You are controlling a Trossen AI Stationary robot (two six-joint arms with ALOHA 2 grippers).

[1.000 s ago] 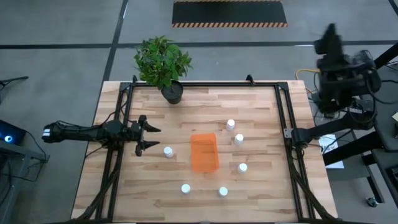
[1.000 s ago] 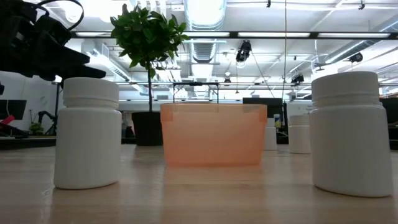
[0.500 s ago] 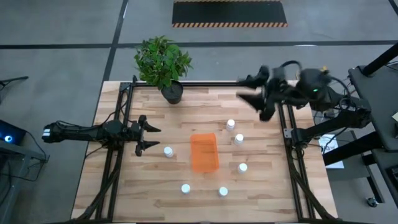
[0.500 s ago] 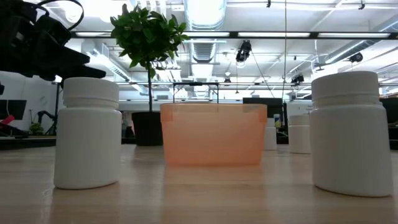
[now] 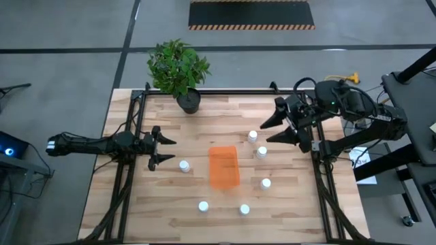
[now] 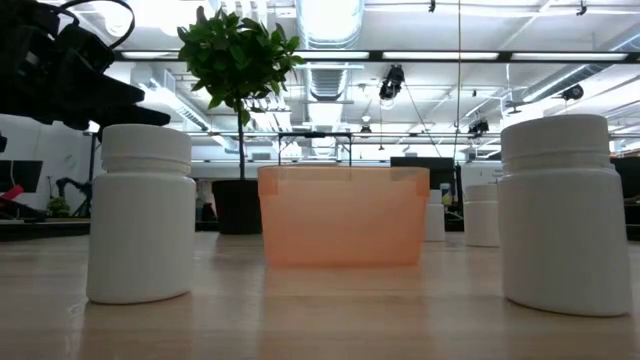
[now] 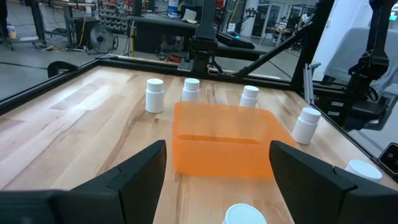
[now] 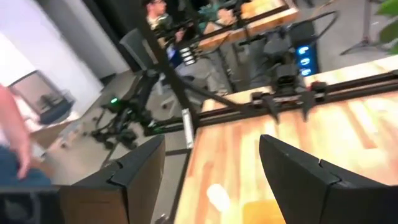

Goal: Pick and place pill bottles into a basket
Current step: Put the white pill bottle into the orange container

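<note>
Nearest the table's front edge stand two pill bottles (image 5: 203, 206) (image 5: 244, 209), upright and well apart from each other. Beyond them, a third bottle (image 5: 266, 183) stands to the right of the basket (image 5: 224, 167) and a fourth (image 5: 184, 165) to its left, both near it but not touching.

The basket — translucent orange, rectangular — sits at mid-table; nothing shows inside it in either the overhead or the left wrist view. All bottles counted are outside it.

Farther back and to the right, the fifth (image 5: 261, 152) and sixth (image 5: 253, 136) bottles stand close together. Total: six bottles, one basket.

The left gripper (image 5: 163, 150) hovers at the table's left side, fingers spread, pinching nothing, with the fourth bottle just beyond its tips. The right gripper (image 5: 272, 131) hangs beside the sixth bottle, fingers spread and empty.

At the far edge — a potted plant (image 5: 179, 69) in a black pot.
</note>
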